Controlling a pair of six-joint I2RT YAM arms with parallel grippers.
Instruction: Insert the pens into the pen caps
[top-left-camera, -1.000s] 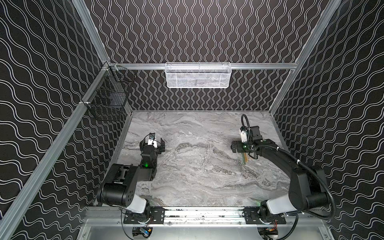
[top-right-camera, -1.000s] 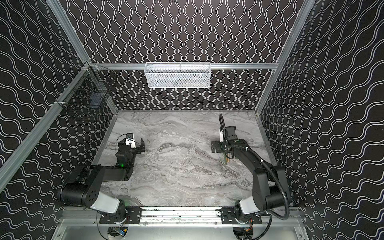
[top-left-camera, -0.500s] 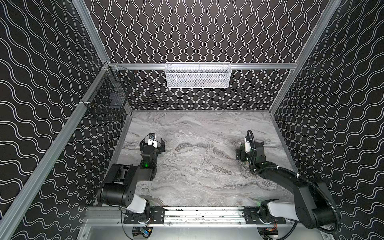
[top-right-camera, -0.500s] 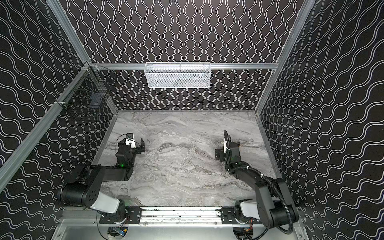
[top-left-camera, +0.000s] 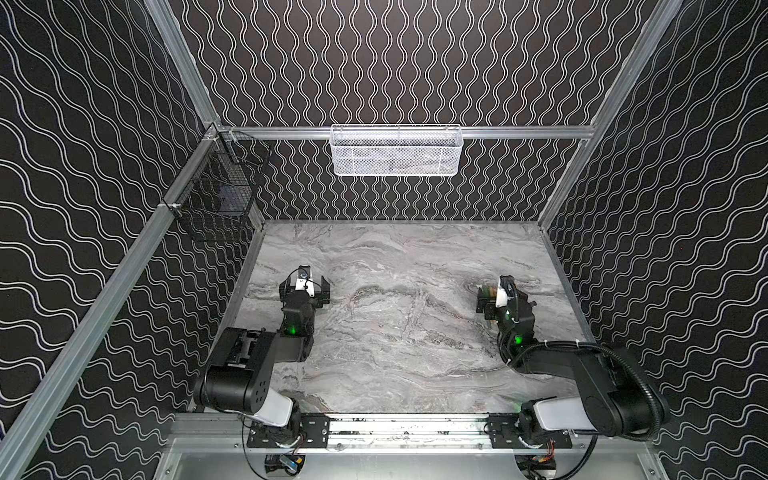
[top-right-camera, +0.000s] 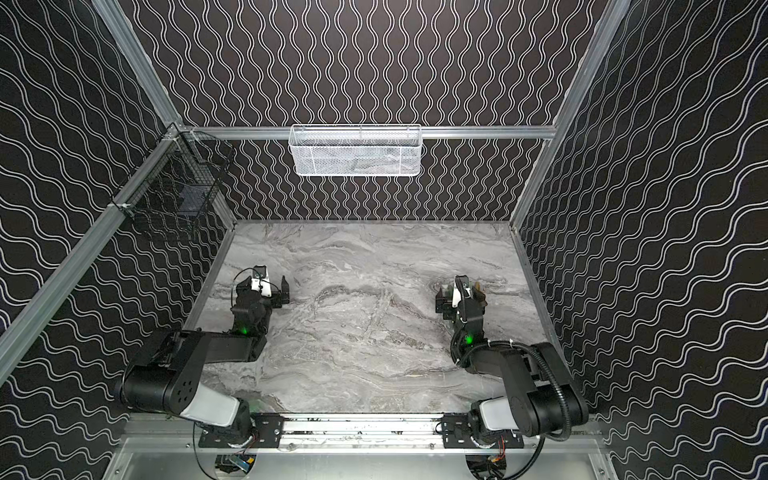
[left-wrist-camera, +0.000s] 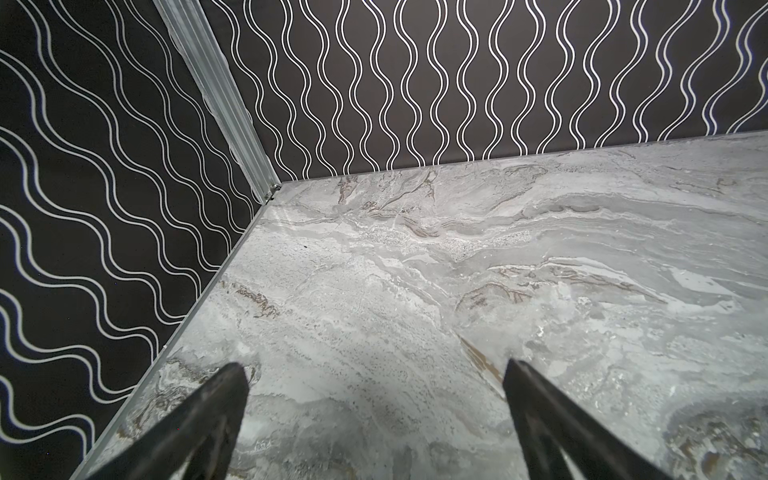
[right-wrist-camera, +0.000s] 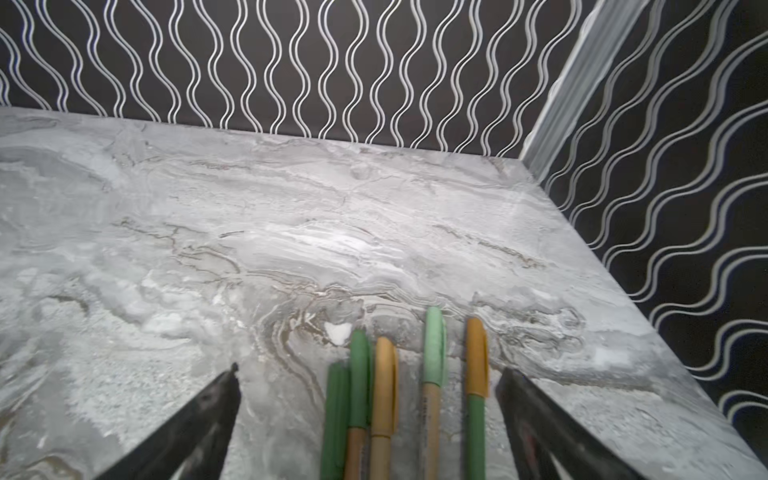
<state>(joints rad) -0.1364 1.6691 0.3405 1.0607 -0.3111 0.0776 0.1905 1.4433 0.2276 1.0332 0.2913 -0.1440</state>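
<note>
In the right wrist view several pens lie side by side on the marble table, between the fingers of my open right gripper and untouched by it. Each pen wears a cap: a dark green cap and an orange cap on tan barrels, a pale green cap on a tan barrel, and an orange cap on a green barrel. One all-green pen lies beside them. In both top views the right gripper hides most of the pens. My left gripper is open over bare table.
A white mesh basket hangs on the back wall and a black wire basket on the left wall. Patterned walls close in the table on three sides; the right wall stands close to the pens.
The right arm has folded down and back toward the front right, with its gripper staying low over the pens and shifting slightly right. The left arm has not moved.
</note>
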